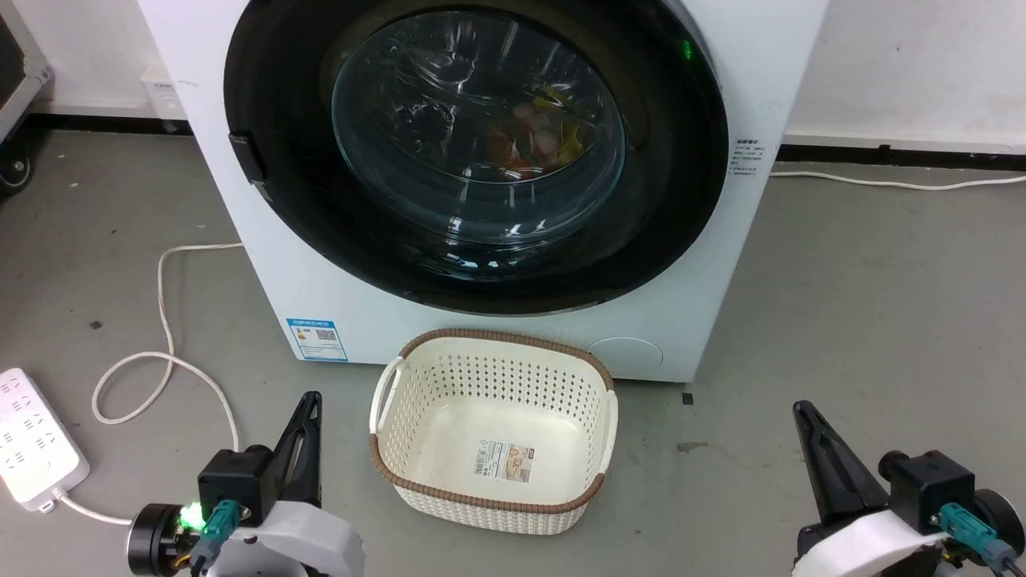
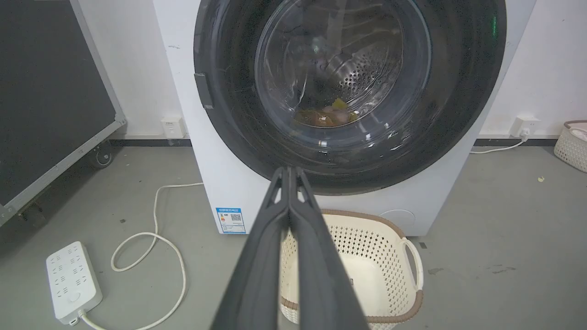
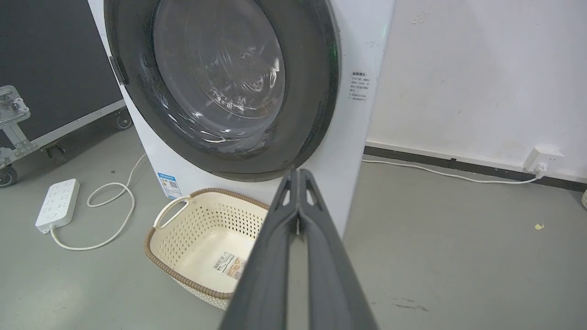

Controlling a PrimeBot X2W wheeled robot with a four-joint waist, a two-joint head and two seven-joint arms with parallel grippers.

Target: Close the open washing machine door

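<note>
Matte L pincer (image 2: 289,170), glossy rnd door (image 1: 477,140)

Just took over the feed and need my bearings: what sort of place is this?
Probably a workshop or test lab, not a home: washing machine on bare grey floor, wheeled black flight case, power strip lying loose.

There is one washing machine (image 1: 377,328) with one washing machine door (image 1: 665,200) and one blue label sticker (image 1: 317,340). On the floor are two cream baskets, the near basket (image 1: 481,517) and the far basket (image 2: 571,144), one white power strip (image 1: 32,449), two white cables, the looped cable (image 1: 164,320) and the wall cable (image 1: 882,183), and one black wheeled case (image 2: 46,91). Two wall sockets show, the left socket (image 2: 173,127) and the right socket (image 2: 525,124), and two grippers, the left gripper (image 1: 311,405) and the right gripper (image 1: 804,413), each with two fingers (image 2: 263,256)
</note>
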